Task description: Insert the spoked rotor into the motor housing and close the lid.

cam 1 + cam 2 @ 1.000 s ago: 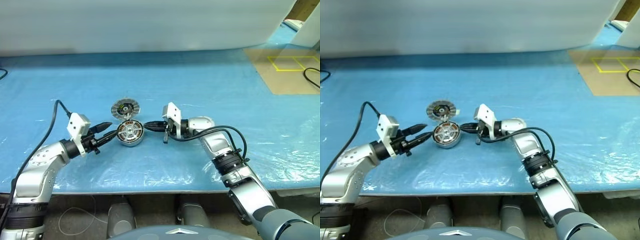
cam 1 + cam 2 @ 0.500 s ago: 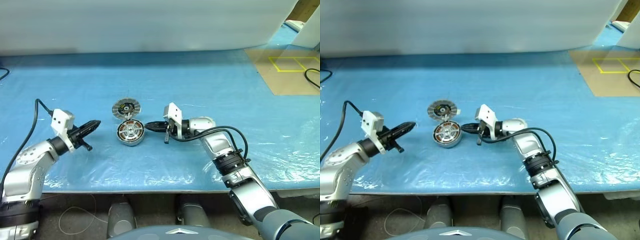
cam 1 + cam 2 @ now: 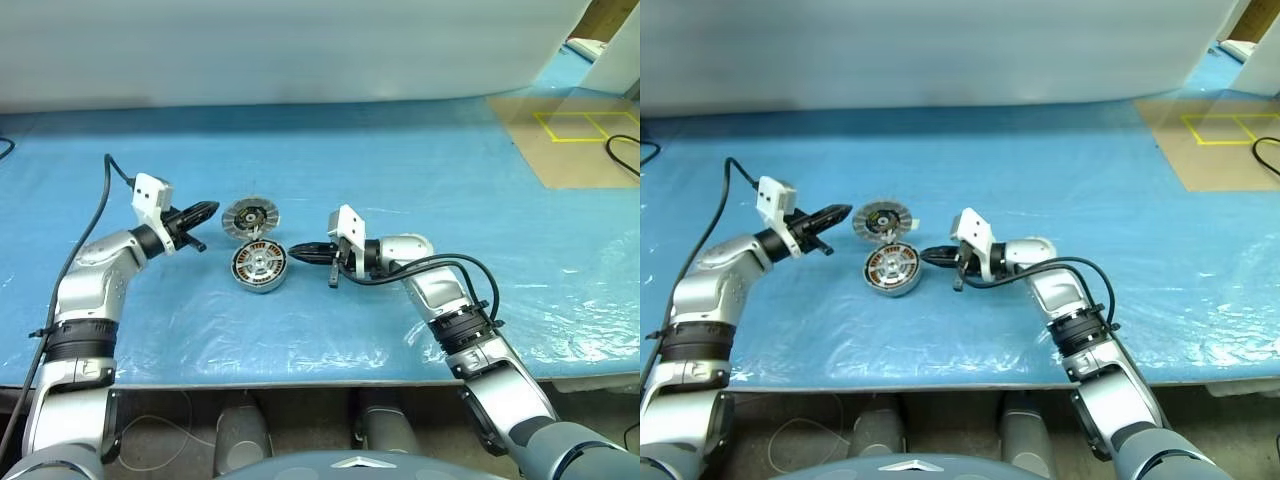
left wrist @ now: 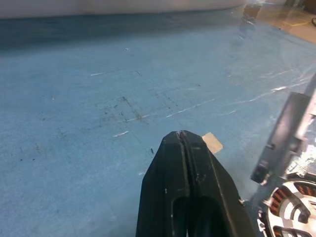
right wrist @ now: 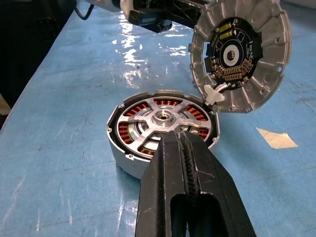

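Observation:
The motor housing (image 3: 260, 266) lies on the blue table, its copper windings showing. The silver spoked rotor (image 5: 163, 117) sits inside it. The ribbed lid (image 3: 250, 217) stands tilted open behind the housing, joined to it by a small white wired connector. My left gripper (image 3: 208, 209) is shut and empty, its tip just left of the lid's edge with a small gap. My right gripper (image 3: 296, 252) is shut and empty, pointing left, its tip at the housing's right rim; in the right wrist view its fingers (image 5: 173, 148) overlap the near wall.
A blue sheet (image 3: 400, 170) covers the table, with a white panel along the back. A brown board with yellow tape (image 3: 570, 140) lies at the far right. A scrap of tape (image 5: 276, 139) sits near the lid. The table's front edge (image 3: 300, 382) is close.
My left gripper left the housing's left side, shut its fingers, swung out to the left, then moved up beside the lid. The right gripper stayed put.

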